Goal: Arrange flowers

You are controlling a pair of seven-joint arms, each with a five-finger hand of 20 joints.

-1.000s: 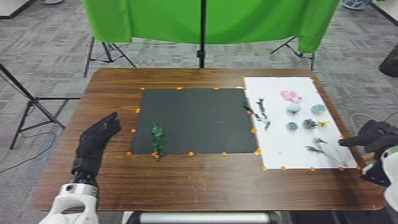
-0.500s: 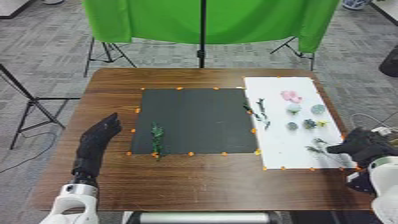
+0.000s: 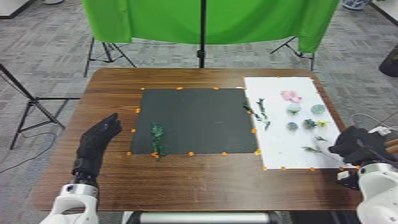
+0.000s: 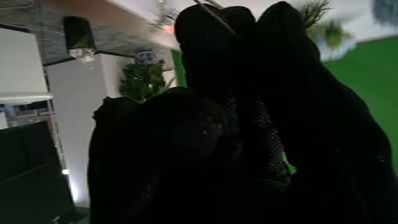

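Head view, right robot hand: your right robot hand [image 3: 360, 145] had swung inward from beyond the right rim of the surface [image 3: 195, 185] and now overhung the right edge of the white sheet [image 3: 284, 157], just beside the grey sprig [image 3: 313, 149].
Head view, flowers: the grey sprig lay on the sheet's near part; farther up were the yellow flower [image 3: 322, 123] and the pink flower [image 3: 291, 96].
Head view, mat: one green sprig [image 3: 157, 140] already lay on the dark mat [image 3: 200, 120], towards its left side.
Head view, left robot hand: your left robot hand [image 3: 99, 131] kept its place beside the mat, fingers straight.
Right wrist view, fingers: bent and closing in towards the thumb, with a thin stem [image 4: 215, 17] across the tips; you couldn't tell whether it was gripped.
Meaning for the task: the approach seemed done, so a secure pinch on the stem looked due before any carry to the mat.
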